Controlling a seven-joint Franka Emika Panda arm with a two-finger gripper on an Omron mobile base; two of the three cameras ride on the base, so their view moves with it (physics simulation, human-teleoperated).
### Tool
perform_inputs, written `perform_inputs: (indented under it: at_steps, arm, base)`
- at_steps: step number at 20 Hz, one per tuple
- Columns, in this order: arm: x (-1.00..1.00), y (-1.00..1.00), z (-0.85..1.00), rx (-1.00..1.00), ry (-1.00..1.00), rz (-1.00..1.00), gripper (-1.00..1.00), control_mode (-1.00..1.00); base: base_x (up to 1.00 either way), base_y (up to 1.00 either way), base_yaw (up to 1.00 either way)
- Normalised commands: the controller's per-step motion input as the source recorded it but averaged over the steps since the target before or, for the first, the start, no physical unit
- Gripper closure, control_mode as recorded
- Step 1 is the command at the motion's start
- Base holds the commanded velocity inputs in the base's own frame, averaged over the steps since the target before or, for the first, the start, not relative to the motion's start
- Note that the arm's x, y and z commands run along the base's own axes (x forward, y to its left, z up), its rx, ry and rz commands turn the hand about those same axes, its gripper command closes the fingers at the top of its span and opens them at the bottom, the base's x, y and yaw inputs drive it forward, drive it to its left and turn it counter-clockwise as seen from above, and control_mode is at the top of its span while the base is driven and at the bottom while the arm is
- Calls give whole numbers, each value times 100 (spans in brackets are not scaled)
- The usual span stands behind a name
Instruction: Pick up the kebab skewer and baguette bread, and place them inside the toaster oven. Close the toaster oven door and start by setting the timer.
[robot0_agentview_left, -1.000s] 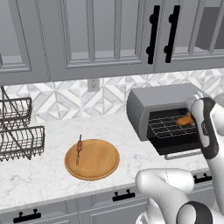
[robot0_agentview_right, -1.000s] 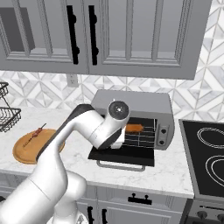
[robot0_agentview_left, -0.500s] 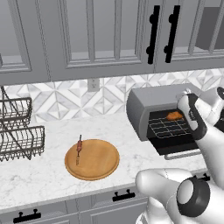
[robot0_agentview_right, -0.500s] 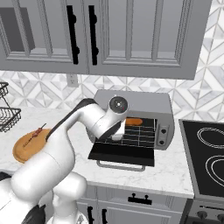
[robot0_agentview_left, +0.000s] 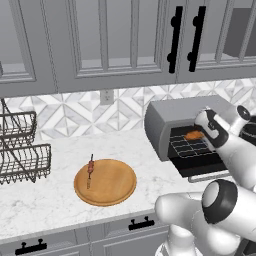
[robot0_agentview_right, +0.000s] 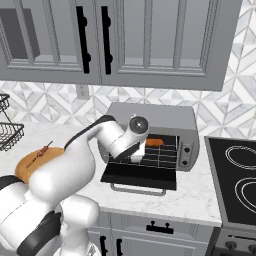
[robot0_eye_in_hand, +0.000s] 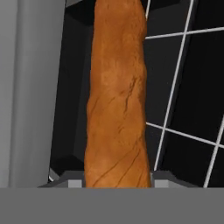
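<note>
From the left base view, the stubby orange-brown baguette bread is held by the gripper over the wire rack inside the open grey metal toaster oven, while the thin meat-threaded kebab skewer rests on the round wooden board well left of that oven. The right base view shows the loaf just beside the white arm's wrist, above the dropped dark glass toaster oven door. In the hand view the rough, cracked crust runs lengthwise up from between the 2 jaws over thin white rack wires, the jaws set apart at either side of its near end, clamping it.
</note>
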Motion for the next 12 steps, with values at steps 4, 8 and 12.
perform_inputs:
  at_steps: [4,8,12]
  arm:
    - [47,0,0,2,0,0,100,-100]
    - [31,0,-17,0,0,0,100,-100]
    - [18,0,-41,0,0,0,100,-100]
  base:
    - [0,0,0]
    - [0,0,0]
    - [0,0,0]
